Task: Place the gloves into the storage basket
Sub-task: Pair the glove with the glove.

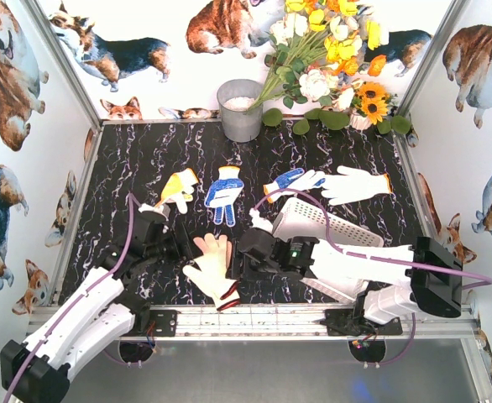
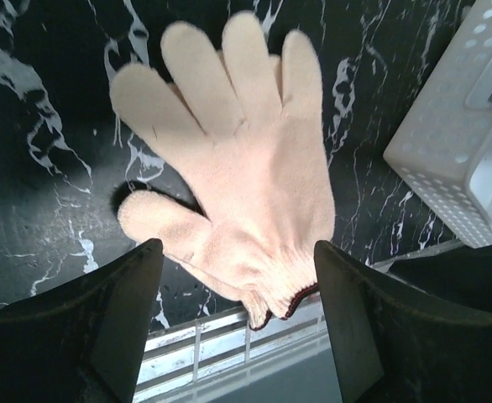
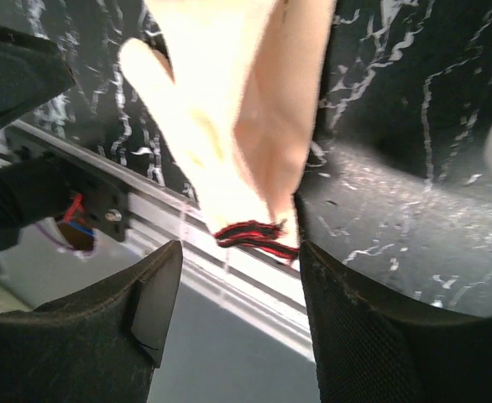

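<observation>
A cream glove with a red-trimmed cuff lies flat at the table's near edge, its cuff hanging over the metal rail. My left gripper is open at its left, the fingers standing wide on either side of the cuff end. From the right, my right gripper is open just short of the cuff, holding nothing. The white perforated storage basket sits tilted under the right arm and shows again in the left wrist view. Further back lie a yellow glove, a blue-dotted glove, a blue-and-white glove and a white glove.
A grey metal bucket stands at the back centre beside a bunch of artificial flowers. Printed walls close off the left, right and back. A metal rail runs along the near edge.
</observation>
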